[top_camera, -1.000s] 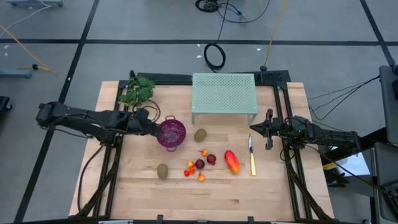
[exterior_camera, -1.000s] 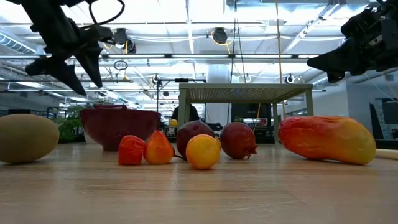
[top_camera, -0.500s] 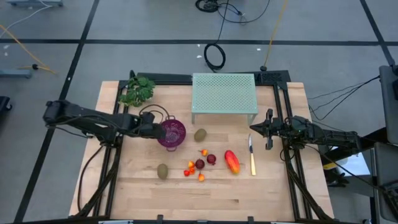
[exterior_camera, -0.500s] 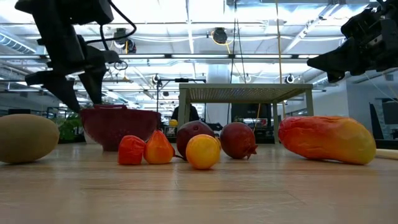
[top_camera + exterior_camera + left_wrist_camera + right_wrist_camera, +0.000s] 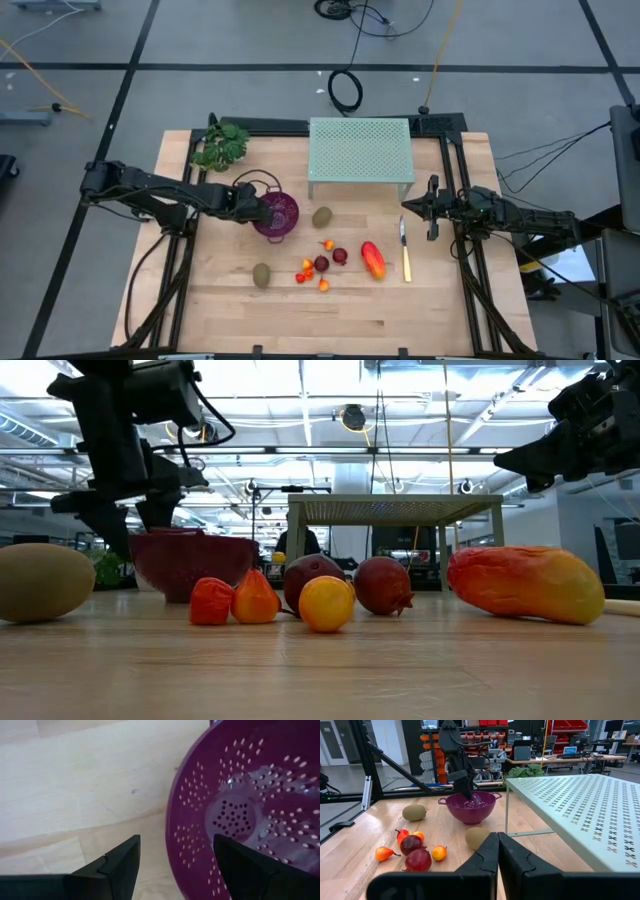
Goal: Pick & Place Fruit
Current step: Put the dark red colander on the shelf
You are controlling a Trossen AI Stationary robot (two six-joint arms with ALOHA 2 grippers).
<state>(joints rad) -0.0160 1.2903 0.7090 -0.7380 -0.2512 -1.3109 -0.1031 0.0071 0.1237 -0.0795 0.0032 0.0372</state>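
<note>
Left gripper [image 5: 172, 865] straddling the purple colander [image 5: 260, 810] rim, jaws wide, nothing clamped

One finger sits inside the bowl, one outside over bare table [image 5: 400, 310]; fruit lies beyond the colander toward the right arm: nearest kiwi [image 5: 322, 216] just past the bowl, elongated orange-red fruit [image 5: 373, 259] long axis running front-to-back; right gripper [image 5: 432, 208] parked closed and empty, further from the colander; no readable labels or writing.

Colander [image 5: 276, 214] sits mid-counter [image 5: 420, 310], rack [image 5: 361, 150] behind it to the right, greens [image 5: 221, 145] behind-left. One kiwi [image 5: 322, 216] just right of the colander, another [image 5: 261, 274] up front, knife [image 5: 405, 250] far right.
</note>
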